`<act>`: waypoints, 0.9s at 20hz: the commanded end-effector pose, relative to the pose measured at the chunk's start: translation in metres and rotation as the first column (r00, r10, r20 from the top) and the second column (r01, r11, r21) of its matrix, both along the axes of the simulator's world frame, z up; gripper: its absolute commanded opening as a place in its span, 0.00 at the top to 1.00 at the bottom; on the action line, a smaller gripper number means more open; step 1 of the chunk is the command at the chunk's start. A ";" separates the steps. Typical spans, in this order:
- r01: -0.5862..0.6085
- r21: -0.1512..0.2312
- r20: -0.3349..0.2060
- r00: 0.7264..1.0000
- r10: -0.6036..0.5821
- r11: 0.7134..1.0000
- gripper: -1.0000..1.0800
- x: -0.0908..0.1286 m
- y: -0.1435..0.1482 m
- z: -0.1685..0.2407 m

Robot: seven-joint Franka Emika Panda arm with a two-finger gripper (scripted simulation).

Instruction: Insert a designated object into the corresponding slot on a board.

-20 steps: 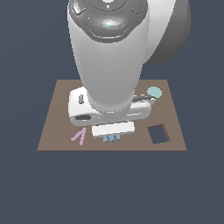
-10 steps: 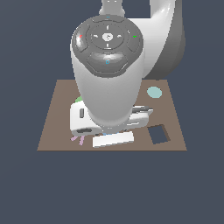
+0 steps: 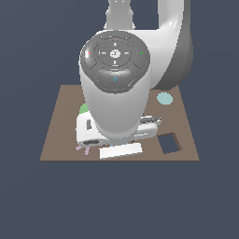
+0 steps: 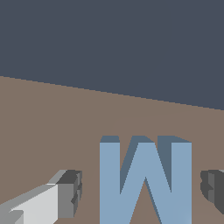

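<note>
In the wrist view the light-blue letter-shaped block (image 4: 145,180) lies flat on the brown board (image 4: 52,122). My gripper (image 4: 140,190) is open and straddles the block, with one grey fingertip (image 4: 69,194) on one side and the other fingertip (image 4: 213,186) on the opposite side. Both are apart from it. In the exterior view the arm covers the block and the fingers; only the white hand (image 3: 120,151) shows, low over the board (image 3: 60,116) near its front edge. The M-shaped slot is hidden in both views.
A dark square hole (image 3: 169,143) lies in the board toward the exterior view's right. A pale teal disc (image 3: 164,98) sits at the back right. A green blob (image 3: 84,108) and a pink piece (image 3: 83,149) peek out beside the arm on the left.
The arm has swung forward and come down over the board. It now hides the blue block and most of the pink piece, both visible a second ago.
</note>
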State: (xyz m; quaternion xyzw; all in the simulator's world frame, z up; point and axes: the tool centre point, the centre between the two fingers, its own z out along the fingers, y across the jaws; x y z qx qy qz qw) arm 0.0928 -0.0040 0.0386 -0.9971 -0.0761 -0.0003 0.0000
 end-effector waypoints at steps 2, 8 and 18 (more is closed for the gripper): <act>0.000 0.000 -0.001 1.000 0.000 1.000 0.04 0.000 0.000 -0.008; 0.000 0.000 -0.001 1.000 0.000 1.000 1.00 0.000 0.000 -0.009; -0.008 0.000 0.000 1.000 0.008 1.000 1.00 0.000 0.000 -0.008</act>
